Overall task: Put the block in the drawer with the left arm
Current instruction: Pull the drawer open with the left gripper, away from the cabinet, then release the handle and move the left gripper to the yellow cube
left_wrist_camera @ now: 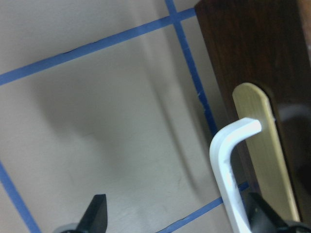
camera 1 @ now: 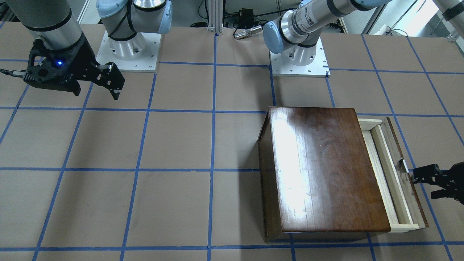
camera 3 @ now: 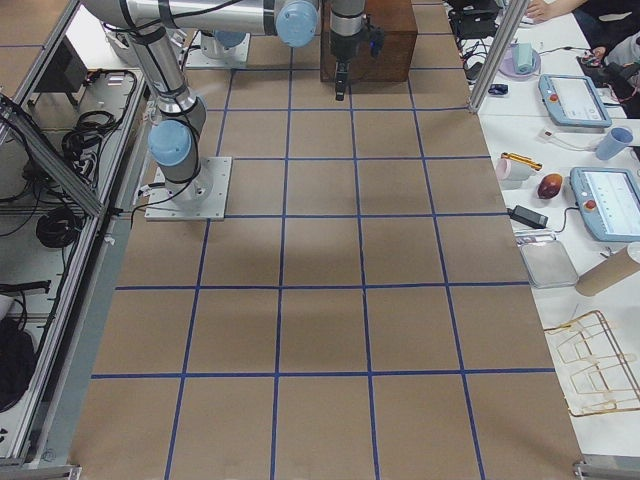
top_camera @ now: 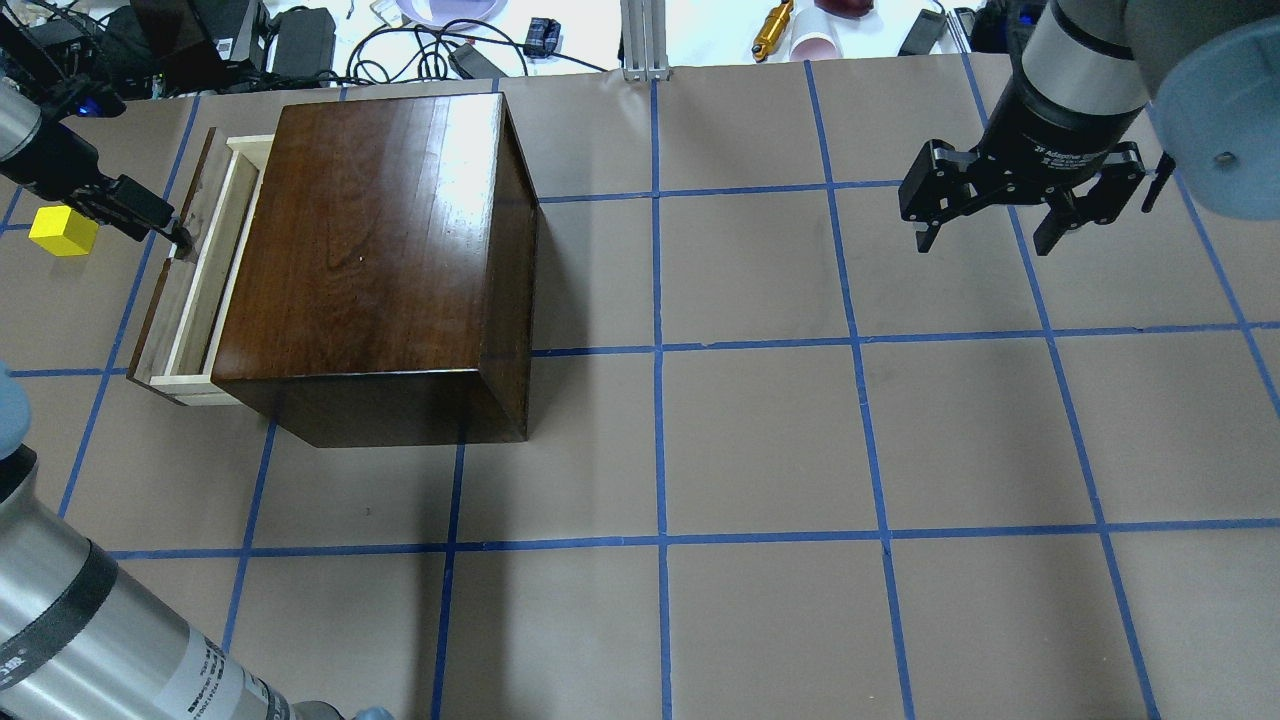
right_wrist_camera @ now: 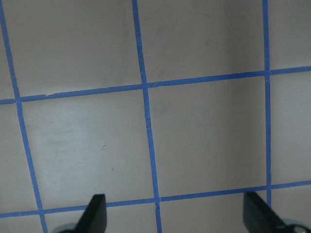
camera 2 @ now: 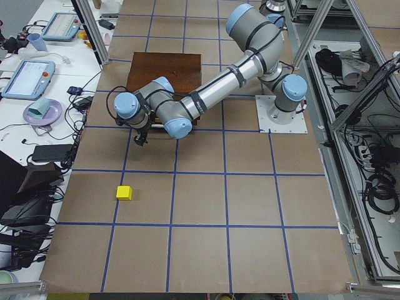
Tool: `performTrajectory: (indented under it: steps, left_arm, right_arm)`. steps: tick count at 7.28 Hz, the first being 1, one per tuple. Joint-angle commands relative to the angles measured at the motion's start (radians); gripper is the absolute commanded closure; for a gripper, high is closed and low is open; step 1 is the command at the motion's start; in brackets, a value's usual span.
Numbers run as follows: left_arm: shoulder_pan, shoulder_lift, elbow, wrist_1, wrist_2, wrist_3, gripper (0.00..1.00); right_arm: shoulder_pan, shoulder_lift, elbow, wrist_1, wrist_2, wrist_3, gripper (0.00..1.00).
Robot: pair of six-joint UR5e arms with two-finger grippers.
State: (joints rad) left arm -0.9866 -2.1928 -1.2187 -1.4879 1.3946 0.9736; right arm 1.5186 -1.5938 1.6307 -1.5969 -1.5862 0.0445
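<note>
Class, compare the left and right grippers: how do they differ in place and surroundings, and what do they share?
The left gripper is at the drawer's front panel; the right gripper hangs over table far from the box. In the wrist views, the handle shows between the left gripper's fingers, only taped table between the right gripper's. Both are open and hold nothing.

White handle on dark drawer, claw spread

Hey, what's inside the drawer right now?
The pulled-out strip of the drawer shows only bare pale wood. The rest lies hidden under the box. The block sits outside it, on the table.
</note>
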Motion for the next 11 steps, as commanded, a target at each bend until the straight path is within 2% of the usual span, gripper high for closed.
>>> performTrajectory:
  steps: [1, 5, 8, 9, 11]
  left_arm:
    - [0.011, -0.013, 0.016, 0.000, 0.015, 0.020, 0.03]
    - [0.014, 0.016, 0.033, -0.006, 0.018, 0.017, 0.03]
    - [0.069, -0.011, 0.152, 0.004, 0.061, 0.011, 0.03]
    - [0.078, -0.042, 0.194, 0.035, 0.069, -0.028, 0.03]
    - [0.111, -0.125, 0.212, 0.208, 0.070, -0.058, 0.03]
  right_arm:
    - [0.000, 0.000, 0.000, 0.000, 0.000, 0.000, 0.00]
    - [0.000, 0.000, 0.000, 0.000, 0.000, 0.000, 0.00]
    - [0.000, 0.000, 0.000, 0.000, 0.000, 0.000, 0.00]
    - [0.000, 0.000, 0.000, 0.000, 0.000, 0.000, 0.00]
    - [0.000, 0.000, 0.000, 0.000, 0.000, 0.000, 0.00]
